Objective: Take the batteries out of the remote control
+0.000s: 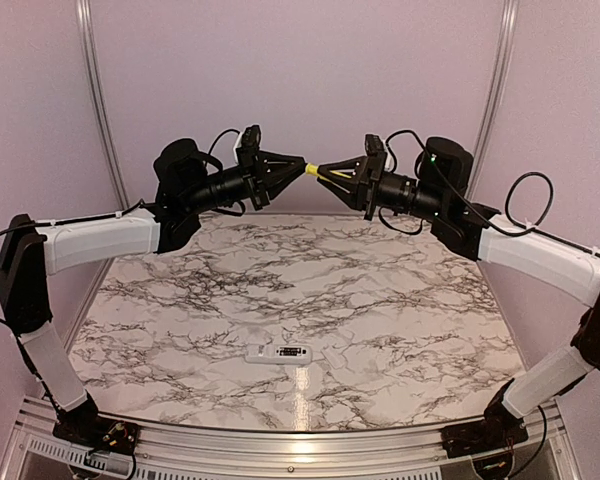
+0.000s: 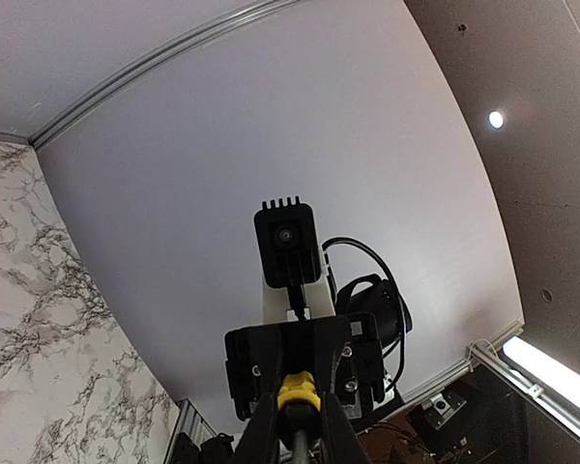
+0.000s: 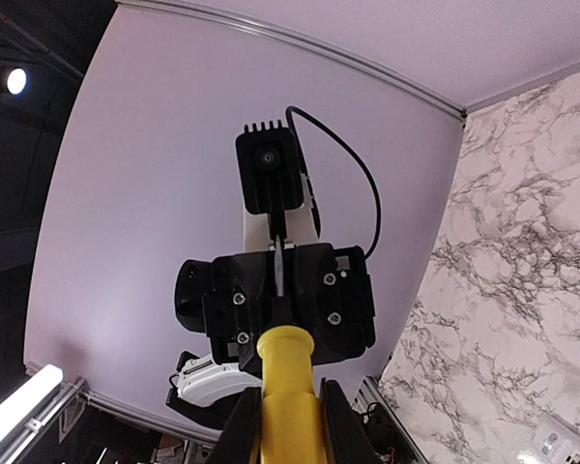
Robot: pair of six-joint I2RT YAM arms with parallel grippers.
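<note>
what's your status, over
Mid-air, left end effector and right end effector both shut on screwdriver. On table, remote control flat, compartment up, untouched. Nothing blocking it.

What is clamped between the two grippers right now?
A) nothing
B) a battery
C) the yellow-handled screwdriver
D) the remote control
C: the yellow-handled screwdriver bridges the left gripper and right gripper in mid-air, both shut on it, while the remote control lies untouched on the table.
</note>
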